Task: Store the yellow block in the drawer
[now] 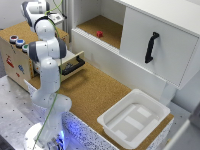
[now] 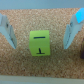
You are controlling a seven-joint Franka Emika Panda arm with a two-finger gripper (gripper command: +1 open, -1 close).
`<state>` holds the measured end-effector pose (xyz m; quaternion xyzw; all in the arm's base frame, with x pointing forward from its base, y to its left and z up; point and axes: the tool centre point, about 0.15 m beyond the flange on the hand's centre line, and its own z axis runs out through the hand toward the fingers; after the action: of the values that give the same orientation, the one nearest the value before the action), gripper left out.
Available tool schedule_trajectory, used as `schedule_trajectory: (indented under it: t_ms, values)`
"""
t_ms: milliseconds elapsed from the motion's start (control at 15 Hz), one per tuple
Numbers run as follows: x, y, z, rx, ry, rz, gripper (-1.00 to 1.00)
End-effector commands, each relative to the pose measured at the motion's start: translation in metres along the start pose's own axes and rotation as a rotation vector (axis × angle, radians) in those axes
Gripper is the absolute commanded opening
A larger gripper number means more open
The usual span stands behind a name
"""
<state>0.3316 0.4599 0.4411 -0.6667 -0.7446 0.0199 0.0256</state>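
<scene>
In the wrist view a yellow block (image 2: 41, 43) with a dark mark on its top lies on a cork surface. My gripper (image 2: 41, 40) is open, with one finger (image 2: 7, 31) on each side of the block and a gap between each finger and the block. In the exterior view the gripper and the block are hidden behind the arm. The light-plywood drawer (image 1: 73, 64) with a black bar handle stands pulled open from the small wooden box (image 1: 17, 57), right beside the arm.
A white plastic tub (image 1: 134, 117) sits on the cork table at the exterior view's lower right. A big white cabinet with a black-handled door (image 1: 151, 47) stands behind, with a small red object (image 1: 99, 34) in its open compartment. Coloured buttons (image 1: 17, 41) top the wooden box.
</scene>
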Motion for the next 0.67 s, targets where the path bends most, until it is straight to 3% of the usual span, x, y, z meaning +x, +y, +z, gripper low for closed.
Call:
schedule_trajectory:
  t_ms: [0, 400, 600]
  values:
    - [-0.003, -0.008, 0.013, 0.003, 0.040, 0.002, -1.00]
    - [0.005, -0.022, 0.028, -0.046, 0.040, 0.029, -1.00]
    - [0.001, -0.029, 0.018, -0.093, 0.055, 0.053, -1.00]
